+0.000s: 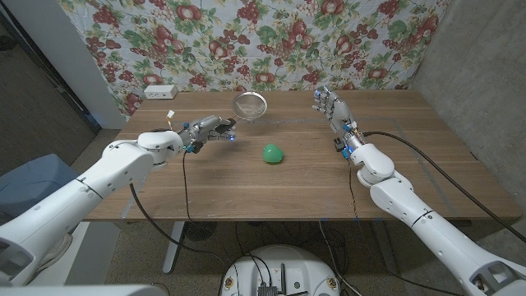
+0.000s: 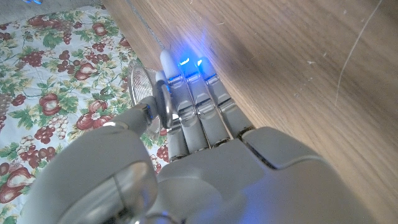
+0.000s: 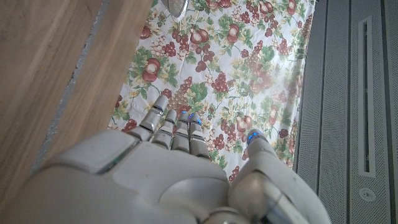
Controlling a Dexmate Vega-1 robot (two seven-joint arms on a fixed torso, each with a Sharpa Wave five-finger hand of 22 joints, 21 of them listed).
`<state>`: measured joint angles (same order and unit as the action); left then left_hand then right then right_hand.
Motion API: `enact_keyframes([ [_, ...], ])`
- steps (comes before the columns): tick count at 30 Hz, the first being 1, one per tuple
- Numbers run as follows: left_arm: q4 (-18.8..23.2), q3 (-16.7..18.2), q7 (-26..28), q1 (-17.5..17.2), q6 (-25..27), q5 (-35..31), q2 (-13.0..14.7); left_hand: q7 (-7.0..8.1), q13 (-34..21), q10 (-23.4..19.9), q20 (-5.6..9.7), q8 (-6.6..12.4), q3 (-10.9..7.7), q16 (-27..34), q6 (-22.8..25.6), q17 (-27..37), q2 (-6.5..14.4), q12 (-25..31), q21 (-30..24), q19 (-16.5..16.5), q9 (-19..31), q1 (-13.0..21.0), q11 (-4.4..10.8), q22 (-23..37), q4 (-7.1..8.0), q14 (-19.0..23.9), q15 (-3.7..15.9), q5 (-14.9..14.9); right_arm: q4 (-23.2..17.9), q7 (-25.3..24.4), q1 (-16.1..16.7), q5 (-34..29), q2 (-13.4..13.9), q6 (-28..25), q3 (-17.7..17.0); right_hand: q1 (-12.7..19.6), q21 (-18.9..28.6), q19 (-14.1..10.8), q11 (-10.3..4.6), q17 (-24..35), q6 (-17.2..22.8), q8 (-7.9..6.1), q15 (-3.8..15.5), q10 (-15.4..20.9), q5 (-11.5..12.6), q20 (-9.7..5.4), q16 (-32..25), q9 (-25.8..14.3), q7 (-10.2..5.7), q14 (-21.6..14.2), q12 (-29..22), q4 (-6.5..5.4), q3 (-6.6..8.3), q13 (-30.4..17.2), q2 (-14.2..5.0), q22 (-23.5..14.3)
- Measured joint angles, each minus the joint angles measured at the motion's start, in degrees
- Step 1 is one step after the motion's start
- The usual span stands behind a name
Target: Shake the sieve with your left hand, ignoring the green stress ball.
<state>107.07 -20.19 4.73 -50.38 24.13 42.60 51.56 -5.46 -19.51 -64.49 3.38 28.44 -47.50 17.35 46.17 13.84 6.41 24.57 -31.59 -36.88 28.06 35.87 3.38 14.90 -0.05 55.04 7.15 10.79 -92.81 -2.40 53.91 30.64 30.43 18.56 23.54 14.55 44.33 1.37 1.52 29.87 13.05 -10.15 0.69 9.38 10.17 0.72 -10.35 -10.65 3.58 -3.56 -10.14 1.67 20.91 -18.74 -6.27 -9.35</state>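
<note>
The left robot hand (image 1: 209,129) pinches the sieve's handle between thumb and fingers; the left wrist view shows the thin metal handle clamped there, fingertips (image 2: 185,62) glowing blue. The sieve (image 1: 249,105) juts out from that grip toward the far middle of the counter (image 1: 427,156), its mesh bowl apparently lifted off the wood and tilted, though the pictures do not settle whether its rim touches. The bowl looks empty as far as the mesh can be read.

The ball (image 1: 272,154) lies on the counter nearer than the sieve, right of the left robot hand and well apart from it, untouched.

The right robot hand (image 1: 330,107) stands upright at the far right, fingers spread, holding nothing.

Judging from this, the grasp is made and the sieve seems raised; the shaking itself is either under way or about to start, and a single moment cannot say which.
</note>
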Motion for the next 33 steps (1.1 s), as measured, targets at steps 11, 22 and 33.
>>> enact_keyframes([
  [11, -0.30, -0.14, 0.48, -0.76, -3.76, -2.68, -0.05, 0.81, -0.89, -1.92, 0.02, 0.62, 0.52, -0.83, -0.75, -0.28, 1.17, 0.00, -0.23, 1.05, 0.94, 1.80, 1.74, -0.28, 0.60, 0.30, 0.77, -0.15, 2.19, 1.30, -0.14, 2.23, -1.26, 1.14, -0.13, 0.00, -0.49, 0.18, 0.21, -1.44, -0.81, 0.00, -0.70, -0.41, 0.00, 0.63, 0.00, -0.01, 0.20, 0.71, 0.00, 0.40, -0.11, 0.85, 0.00, 0.00],
  [22, -4.82, -1.43, -3.73, -1.25, -17.47, -9.90, -1.38, 2.79, -2.06, -1.19, -0.09, 1.27, 1.31, -1.77, -1.29, -0.76, 1.16, 0.00, -0.66, 2.22, 2.15, 1.83, 2.48, -0.30, 1.69, -0.96, 0.71, 0.29, 2.72, 1.60, -0.07, 2.71, -1.63, 1.97, -0.19, 0.00, -1.31, -0.65, 0.52, -2.32, -0.81, 0.00, -0.91, -0.71, 0.00, 0.62, 0.00, 0.26, 0.20, 0.49, 0.00, 0.45, -0.07, 1.45, 0.01, 0.00],
  [33, -10.60, -2.37, -9.91, -0.30, -31.61, -14.44, -3.31, 3.77, -3.40, -0.38, -0.31, 2.30, 2.29, -2.60, -2.25, -0.93, 1.76, -0.44, -0.66, 4.01, 3.49, 1.23, 3.28, -0.54, 3.15, -2.44, 0.02, 1.03, 2.95, 1.66, 0.30, 3.04, -1.90, 2.66, -0.39, -0.67, -1.77, -1.27, 0.52, -3.30, -1.11, 0.00, -1.22, -0.70, 0.00, -0.01, 0.00, 0.25, 0.50, 0.80, -0.26, 0.64, 0.13, 1.99, 0.68, -0.01],
])
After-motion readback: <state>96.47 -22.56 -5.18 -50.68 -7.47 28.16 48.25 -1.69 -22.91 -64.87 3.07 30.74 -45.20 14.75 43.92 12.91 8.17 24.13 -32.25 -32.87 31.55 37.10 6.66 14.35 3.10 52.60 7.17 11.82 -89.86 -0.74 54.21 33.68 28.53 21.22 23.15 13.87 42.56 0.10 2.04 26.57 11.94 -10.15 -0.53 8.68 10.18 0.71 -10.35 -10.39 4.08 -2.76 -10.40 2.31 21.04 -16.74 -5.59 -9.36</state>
